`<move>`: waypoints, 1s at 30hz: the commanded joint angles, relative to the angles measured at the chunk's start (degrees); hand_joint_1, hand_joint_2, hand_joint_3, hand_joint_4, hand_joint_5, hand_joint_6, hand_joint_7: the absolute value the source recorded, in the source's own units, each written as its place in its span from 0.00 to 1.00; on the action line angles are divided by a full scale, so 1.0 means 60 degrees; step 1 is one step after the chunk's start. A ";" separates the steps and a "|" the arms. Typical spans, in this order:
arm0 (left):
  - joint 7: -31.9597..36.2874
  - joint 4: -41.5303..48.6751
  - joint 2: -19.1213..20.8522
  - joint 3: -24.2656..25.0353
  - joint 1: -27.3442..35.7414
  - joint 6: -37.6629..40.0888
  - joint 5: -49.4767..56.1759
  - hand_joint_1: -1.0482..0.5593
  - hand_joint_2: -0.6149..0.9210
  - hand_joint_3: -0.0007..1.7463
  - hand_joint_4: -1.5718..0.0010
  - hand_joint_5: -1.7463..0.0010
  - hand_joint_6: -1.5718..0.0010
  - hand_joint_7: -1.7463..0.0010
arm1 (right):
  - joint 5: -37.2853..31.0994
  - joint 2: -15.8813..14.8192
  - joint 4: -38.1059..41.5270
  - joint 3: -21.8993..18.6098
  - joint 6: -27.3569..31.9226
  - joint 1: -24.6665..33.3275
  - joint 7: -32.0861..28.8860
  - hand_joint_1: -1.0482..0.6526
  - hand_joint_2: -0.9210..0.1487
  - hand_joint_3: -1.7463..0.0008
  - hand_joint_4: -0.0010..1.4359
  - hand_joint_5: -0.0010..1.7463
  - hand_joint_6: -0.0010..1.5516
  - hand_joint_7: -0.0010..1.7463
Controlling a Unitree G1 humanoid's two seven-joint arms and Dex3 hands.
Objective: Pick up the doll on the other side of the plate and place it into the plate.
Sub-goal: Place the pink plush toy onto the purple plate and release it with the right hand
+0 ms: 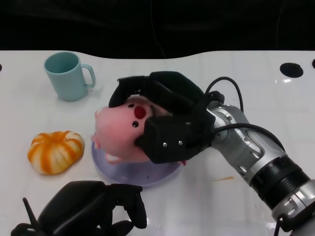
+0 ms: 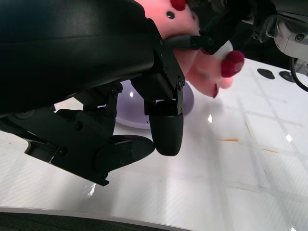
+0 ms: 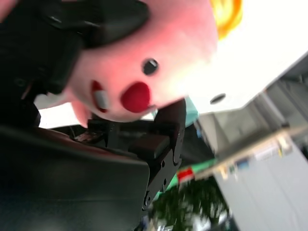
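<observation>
Count: one doll (image 1: 120,132), one plate (image 1: 147,173), one mug (image 1: 66,75), one pumpkin toy (image 1: 55,151), two hands.
Writing: none can be read on any of these things.
Doll: soft, pink and round, with small black dot eyes, a red round nose and red-tipped feet; pig-like.
Doll's place: between the fingers of the right hand (image 1: 165,118), over the lilac plate; whether its underside touches the plate cannot be told.
Right hand: fingers (image 1: 129,87) wrapped over the doll's far side, the thumb part at its near side; it is opening to release the doll.
Left hand (image 1: 93,209): held above the table, near the plate's near rim, fingers curled inward with nothing in them.
Mug: pale teal, upright, beyond the right fingertips, well apart.
Pumpkin toy: orange and white, beside the plate, apart from both hands.
Table (image 1: 246,73): glossy white.
</observation>
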 commanded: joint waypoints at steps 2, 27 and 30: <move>0.0058 -0.0071 0.0057 0.0053 0.0023 0.0082 0.0041 0.53 0.85 0.42 0.53 0.19 0.51 0.36 | -0.0117 -0.0391 -0.0585 0.0145 0.0290 -0.0194 0.0709 0.25 0.00 0.91 0.10 0.32 0.24 0.00; 0.0014 0.0033 0.0102 0.0132 -0.0044 0.0062 -0.0154 0.52 0.87 0.37 0.52 0.23 0.50 0.38 | 0.1039 -0.2073 -0.4698 -0.0642 0.1021 0.1210 0.2931 0.11 0.00 0.92 0.00 0.21 0.08 0.01; -0.0004 0.0033 0.0132 0.0173 -0.0021 0.0062 -0.0169 0.52 0.88 0.36 0.52 0.22 0.51 0.37 | 0.1406 -0.2379 -0.5204 -0.0899 0.1224 0.1563 0.3240 0.12 0.00 0.92 0.00 0.23 0.08 0.01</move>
